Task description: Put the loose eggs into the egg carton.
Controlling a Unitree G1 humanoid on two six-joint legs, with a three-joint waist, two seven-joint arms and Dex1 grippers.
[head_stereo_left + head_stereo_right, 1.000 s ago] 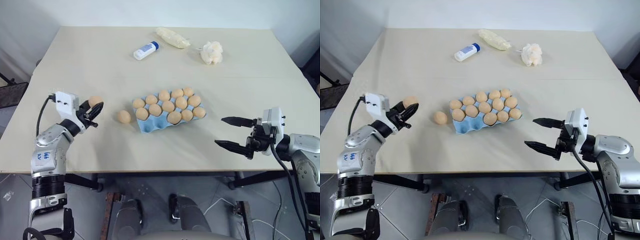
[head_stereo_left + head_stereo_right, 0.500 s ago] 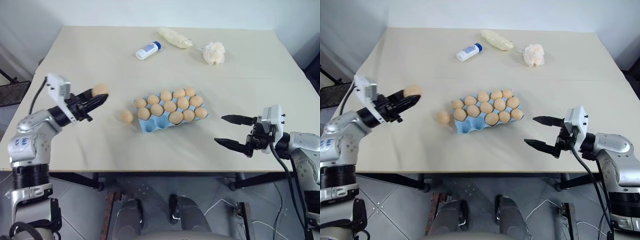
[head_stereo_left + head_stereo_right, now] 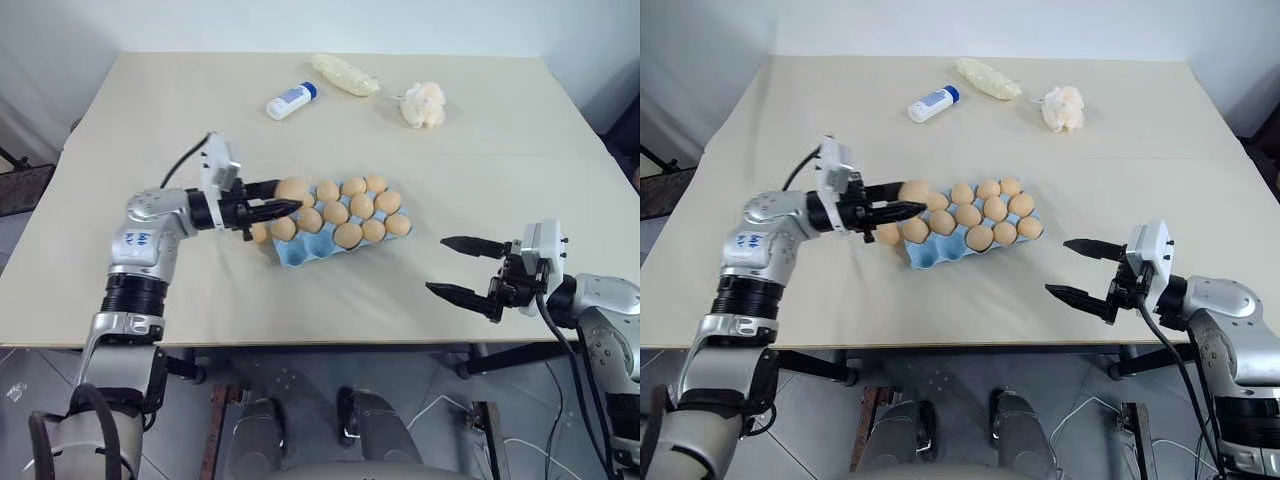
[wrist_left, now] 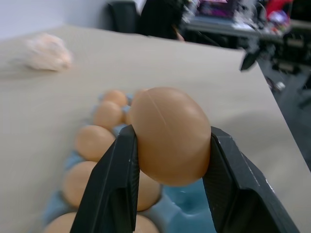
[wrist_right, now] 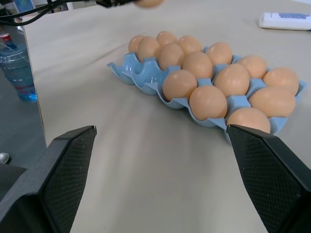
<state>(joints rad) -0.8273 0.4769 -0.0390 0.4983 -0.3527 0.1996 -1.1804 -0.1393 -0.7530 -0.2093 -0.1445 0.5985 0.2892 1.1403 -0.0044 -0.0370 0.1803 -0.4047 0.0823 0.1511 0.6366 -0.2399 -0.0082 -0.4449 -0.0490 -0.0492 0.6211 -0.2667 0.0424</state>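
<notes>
A beige table carries a blue egg carton, one loose egg beside it, a white bottle, a yellow bundle and a white wad

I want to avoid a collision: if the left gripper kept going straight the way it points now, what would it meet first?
Probably the eggs already seated in the egg carton. The left gripper, shut on a loose egg, points along their rows; it may sit high enough to pass above them.
</notes>
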